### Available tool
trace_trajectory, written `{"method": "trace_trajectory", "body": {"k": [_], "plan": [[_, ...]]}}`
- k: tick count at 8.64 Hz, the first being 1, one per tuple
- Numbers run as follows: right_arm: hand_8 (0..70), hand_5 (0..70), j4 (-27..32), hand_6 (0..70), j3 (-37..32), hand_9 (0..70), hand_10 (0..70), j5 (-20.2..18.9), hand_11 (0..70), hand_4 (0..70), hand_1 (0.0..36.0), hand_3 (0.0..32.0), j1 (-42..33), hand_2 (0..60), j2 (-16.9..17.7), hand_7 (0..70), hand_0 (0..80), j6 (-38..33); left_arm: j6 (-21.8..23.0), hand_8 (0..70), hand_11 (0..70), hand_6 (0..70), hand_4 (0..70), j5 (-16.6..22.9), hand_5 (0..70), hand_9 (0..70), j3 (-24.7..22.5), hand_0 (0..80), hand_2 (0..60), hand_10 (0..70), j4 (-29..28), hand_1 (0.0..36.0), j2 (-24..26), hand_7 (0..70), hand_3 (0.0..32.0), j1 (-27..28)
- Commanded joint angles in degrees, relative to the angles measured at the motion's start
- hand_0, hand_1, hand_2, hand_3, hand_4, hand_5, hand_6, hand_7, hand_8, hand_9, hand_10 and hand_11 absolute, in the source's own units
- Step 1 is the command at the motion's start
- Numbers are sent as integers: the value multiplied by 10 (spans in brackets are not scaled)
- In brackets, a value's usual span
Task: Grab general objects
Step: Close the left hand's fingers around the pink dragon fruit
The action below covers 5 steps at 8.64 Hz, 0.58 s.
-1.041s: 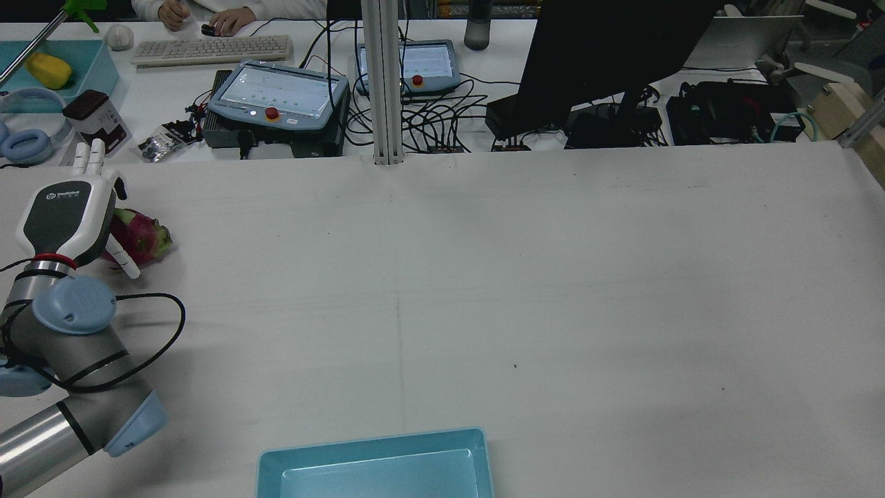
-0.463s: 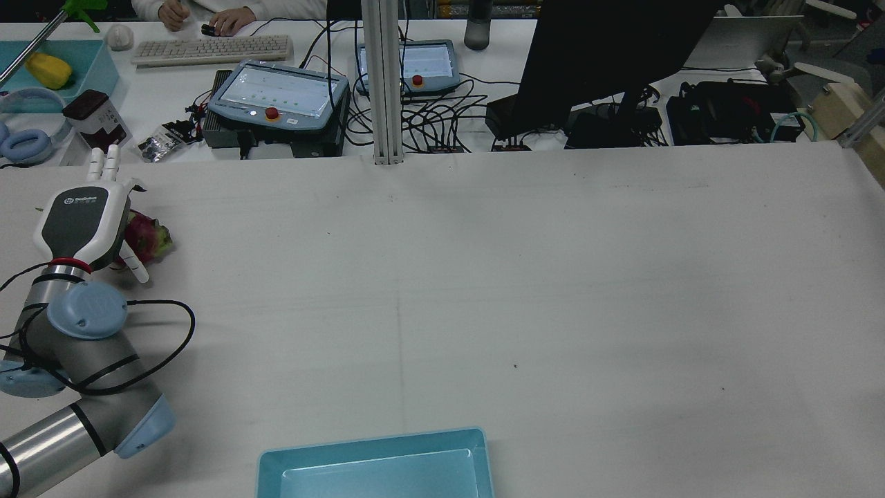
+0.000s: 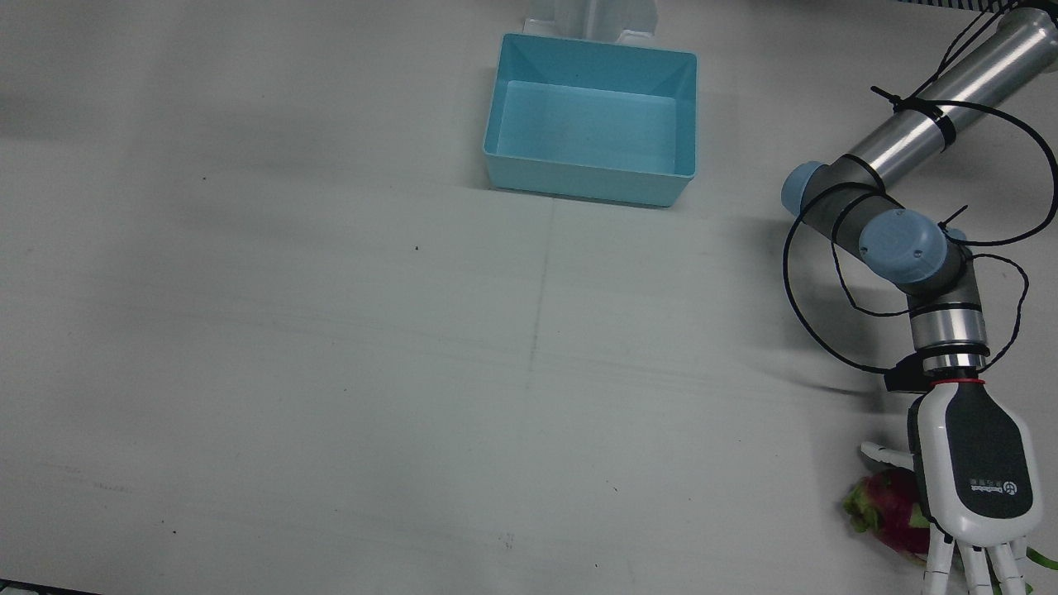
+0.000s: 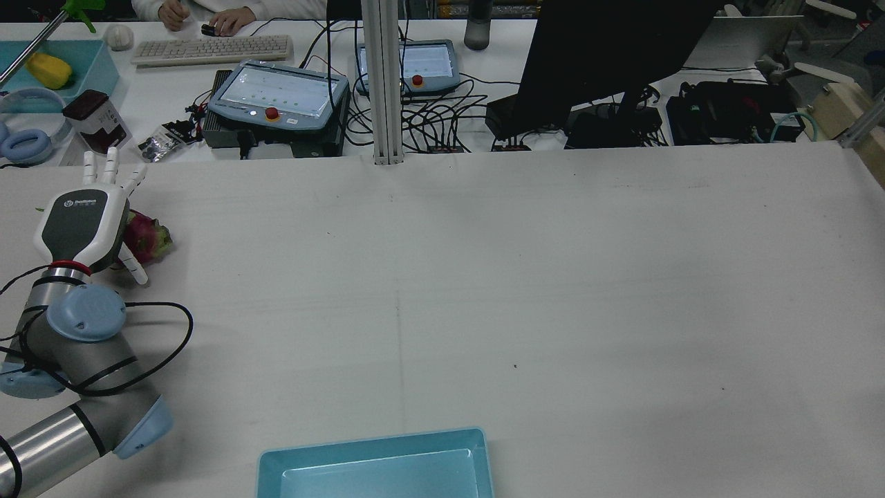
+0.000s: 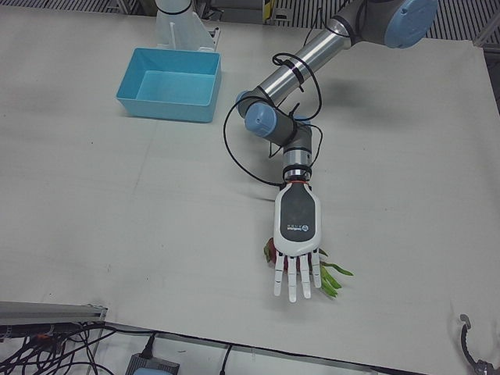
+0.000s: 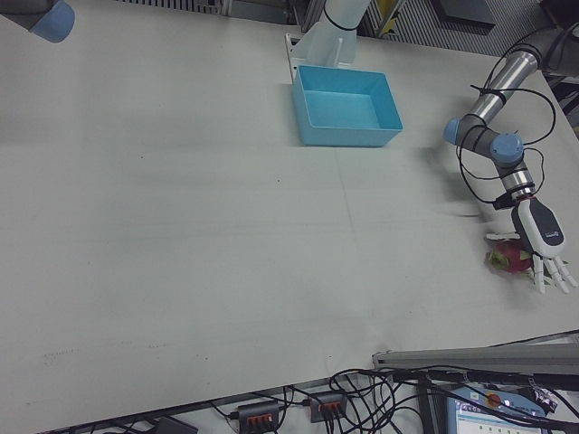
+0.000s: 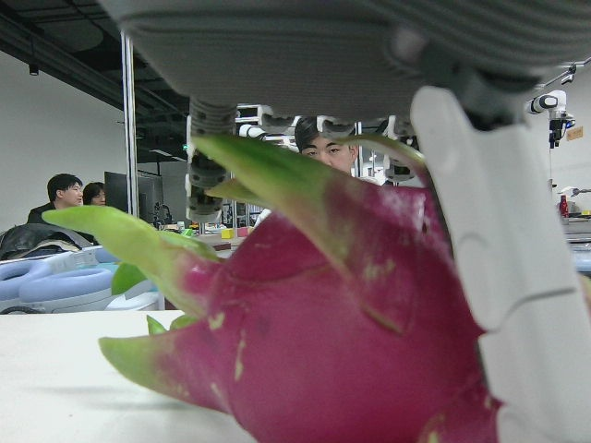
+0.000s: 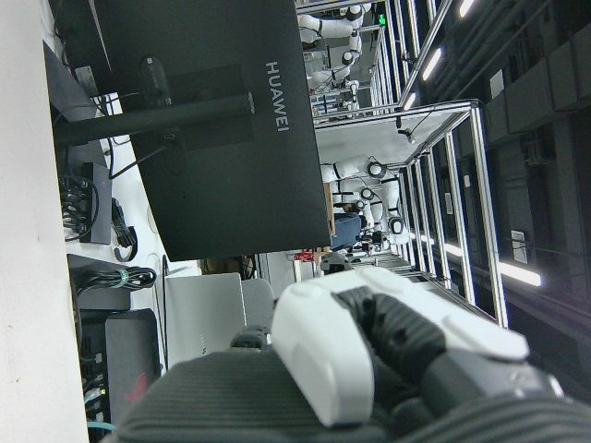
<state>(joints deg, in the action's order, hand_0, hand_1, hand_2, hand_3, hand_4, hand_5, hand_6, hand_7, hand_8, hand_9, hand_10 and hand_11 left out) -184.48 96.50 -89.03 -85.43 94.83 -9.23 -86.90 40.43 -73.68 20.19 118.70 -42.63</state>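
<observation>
A pink dragon fruit (image 3: pixel 886 514) with green scales lies on the white table near its edge on the robot's left side. It also shows in the rear view (image 4: pixel 149 239), the right-front view (image 6: pixel 507 259) and, filling the frame, the left hand view (image 7: pixel 351 360). My left hand (image 3: pixel 979 481) hovers palm down over it with the fingers stretched out and apart; it holds nothing. One white finger (image 7: pixel 503 268) stands right beside the fruit. Of my right hand (image 8: pixel 369 369) only a close part shows, in its own view.
An empty light-blue bin (image 3: pixel 579 180) stands at the middle of the table's robot-side edge, also in the rear view (image 4: pixel 373 446). Beyond the far edge are teach pendants (image 4: pixel 276 100), cables and a monitor (image 4: pixel 608 55). The left arm's cable (image 3: pixel 806 289) loops over the table.
My left hand has shifted slightly right and forward over the dragon fruit, and its fingers have spread wider. The fruit has not moved.
</observation>
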Motion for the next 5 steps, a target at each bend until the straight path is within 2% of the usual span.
{"method": "trace_trajectory", "body": {"k": [1, 2, 3, 5], "plan": [[0, 0, 0, 0, 0, 0, 0, 0, 0, 0, 0, 0, 0, 0, 0, 0, 0, 0, -1, 0, 0, 0, 80, -1, 0, 0, 22, 487, 72, 0, -12, 159, -1, 0, 102, 0], [0, 0, 0, 0, 0, 0, 0, 0, 0, 0, 0, 0, 0, 0, 0, 0, 0, 0, -1, 0, 0, 0, 75, -1, 142, 0, 25, 486, 79, 0, -16, 159, -1, 0, 38, 1], [0, 0, 0, 0, 0, 0, 0, 0, 0, 0, 0, 0, 0, 0, 0, 0, 0, 0, -1, 0, 0, 7, 0, -1, 700, 0, 26, 481, 94, 0, -19, 153, -1, 0, 0, 1], [0, 0, 0, 0, 0, 0, 0, -1, 0, 0, 0, 0, 0, 0, 0, 0, 0, 0, -18, 0, 0, 22, 4, 0, 700, 0, 27, 475, 103, 0, -29, 144, -1, 0, 0, 2]]}}
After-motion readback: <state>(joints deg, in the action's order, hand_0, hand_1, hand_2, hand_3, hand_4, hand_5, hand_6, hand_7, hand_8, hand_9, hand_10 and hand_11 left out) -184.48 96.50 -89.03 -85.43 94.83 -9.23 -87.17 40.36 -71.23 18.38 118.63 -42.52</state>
